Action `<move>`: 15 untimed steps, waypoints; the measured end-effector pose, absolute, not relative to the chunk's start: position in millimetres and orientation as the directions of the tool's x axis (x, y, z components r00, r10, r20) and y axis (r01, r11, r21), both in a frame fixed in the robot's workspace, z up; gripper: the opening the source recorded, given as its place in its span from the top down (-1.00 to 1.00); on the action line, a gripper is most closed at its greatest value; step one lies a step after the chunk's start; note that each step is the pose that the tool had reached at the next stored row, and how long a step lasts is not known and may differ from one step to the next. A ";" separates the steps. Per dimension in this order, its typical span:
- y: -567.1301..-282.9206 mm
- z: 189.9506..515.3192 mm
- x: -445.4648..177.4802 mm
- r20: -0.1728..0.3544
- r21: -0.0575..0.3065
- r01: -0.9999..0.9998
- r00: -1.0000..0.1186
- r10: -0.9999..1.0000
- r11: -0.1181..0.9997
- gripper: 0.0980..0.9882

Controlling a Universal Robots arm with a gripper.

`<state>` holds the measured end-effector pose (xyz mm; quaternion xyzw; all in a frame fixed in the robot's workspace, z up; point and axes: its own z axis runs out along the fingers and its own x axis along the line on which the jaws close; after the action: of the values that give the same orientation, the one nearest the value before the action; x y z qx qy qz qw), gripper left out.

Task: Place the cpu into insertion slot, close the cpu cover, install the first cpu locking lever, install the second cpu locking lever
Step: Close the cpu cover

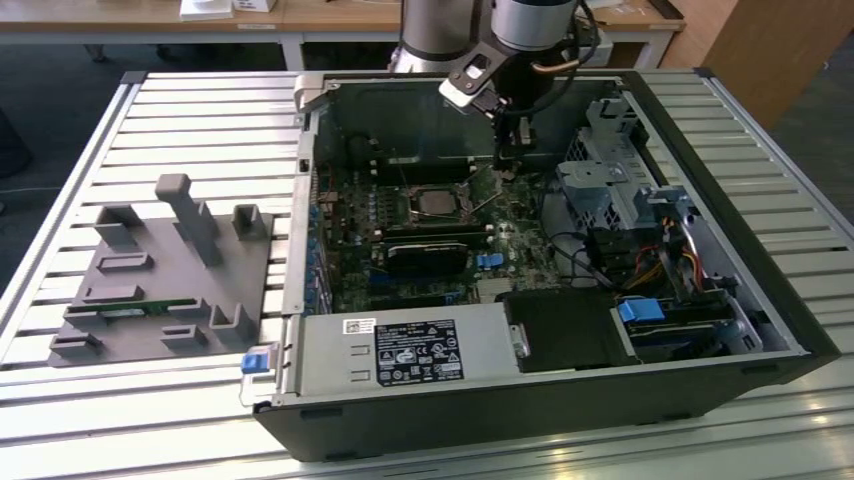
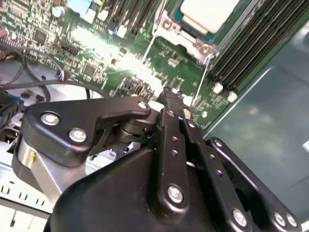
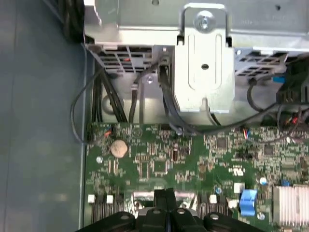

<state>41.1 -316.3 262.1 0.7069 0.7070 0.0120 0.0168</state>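
Cpu (image 1: 434, 203) sits mid-frame in the exterior view, on the green board (image 3: 159, 145) inside the open case (image 1: 534, 420). Flat square w/ dull silver-grey top, paler in the second wrist view (image 2: 210, 12), grey metal cover (image 2: 170, 30) lying round it. Gripper (image 1: 509, 165) hangs just up & to the exterior view's right of it; fingers (image 3: 160, 199) pressed together, nothing seen btwn them

cpu (image 1: 437, 203) in insertion slot (image 1: 412, 204), claw (image 1: 507, 170) just beside, inside case (image 1: 534, 420)
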 end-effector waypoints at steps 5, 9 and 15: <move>-314.9 260.0 50.6 -0.007 0.041 0.999 0.000 1.000 0.000 0.98; -314.3 257.2 55.2 -0.007 0.040 0.999 0.000 1.000 0.000 0.98; -313.5 253.1 61.0 -0.007 0.040 0.999 0.000 1.000 0.000 0.98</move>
<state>61.0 -313.5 253.1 0.7069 0.7070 0.0119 0.0166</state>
